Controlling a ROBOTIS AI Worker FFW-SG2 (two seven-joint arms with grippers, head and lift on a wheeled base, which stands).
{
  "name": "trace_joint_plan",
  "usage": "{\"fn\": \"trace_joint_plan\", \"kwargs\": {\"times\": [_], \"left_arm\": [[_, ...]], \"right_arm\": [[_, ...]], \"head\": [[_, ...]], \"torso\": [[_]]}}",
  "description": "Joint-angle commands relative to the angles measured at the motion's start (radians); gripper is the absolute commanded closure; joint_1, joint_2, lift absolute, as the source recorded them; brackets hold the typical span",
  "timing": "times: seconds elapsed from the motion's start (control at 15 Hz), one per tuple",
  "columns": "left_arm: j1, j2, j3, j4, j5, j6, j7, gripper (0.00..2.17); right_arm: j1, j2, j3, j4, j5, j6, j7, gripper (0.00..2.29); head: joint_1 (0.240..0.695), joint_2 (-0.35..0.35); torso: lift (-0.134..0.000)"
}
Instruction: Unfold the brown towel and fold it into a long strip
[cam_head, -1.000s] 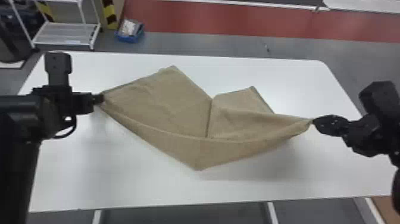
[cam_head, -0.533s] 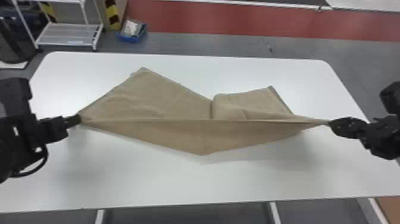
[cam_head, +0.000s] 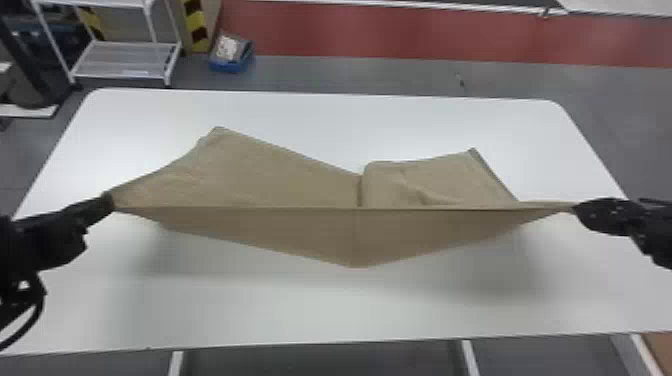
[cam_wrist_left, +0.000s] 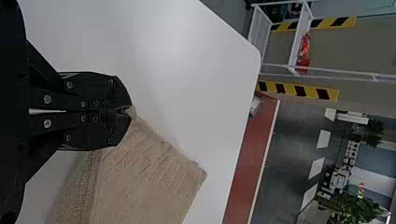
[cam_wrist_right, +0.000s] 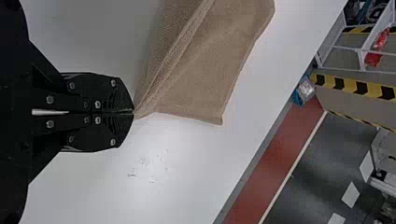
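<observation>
Your brown towel (cam_head: 280, 175) is stretched over the middle of the white table (cam_head: 325, 310), one line pulled taut side to side, with a shallow V on the near side and two uneven flaps on the far side. You've got the left gripper (cam_head: 111, 201) pinching one end and the right gripper (cam_head: 575, 207) pinching the other (just the fingertips, fwiw), and past the table there's a white shelf rack (cam_head: 120, 60) near a blue bin (cam_head: 231, 65).
</observation>
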Motion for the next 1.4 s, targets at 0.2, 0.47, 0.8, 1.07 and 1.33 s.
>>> {"fn": "trace_joint_plan", "kwargs": {"times": [0.2, 0.47, 0.8, 1.07, 1.33], "left_arm": [[-0.128, -0.001, -0.059, -0.07, -0.012, 0.133, 0.03, 2.15], [-0.381, 0.007, -0.144, 0.131, -0.035, 0.21, 0.06, 2.15], [-0.832, -0.001, -0.272, 0.724, -0.085, 0.112, 0.061, 2.15], [-1.083, -0.001, -0.331, 0.962, -0.148, -0.033, 0.075, 2.15], [-1.011, 0.013, -0.242, 0.787, -0.116, 0.035, 0.075, 2.15]], "right_arm": [[-0.159, 0.007, 0.055, 0.044, -0.006, 0.073, -0.085, 1.5], [-0.334, 0.002, 0.166, 0.169, 0.025, 0.165, -0.169, 1.5], [-0.614, -0.002, 0.316, 0.407, 0.035, 0.266, -0.349, 1.5], [-0.837, -0.004, 0.359, 0.568, 0.017, 0.312, -0.432, 1.51], [-0.851, -0.039, 0.364, 0.496, -0.028, 0.379, -0.415, 1.51]], "head": [[0.695, -0.127], [0.695, -0.132], [0.64, -0.147], [0.515, -0.149], [0.399, -0.135]], "torso": [[-0.123], [-0.123], [-0.123], [-0.123], [-0.123]]}}
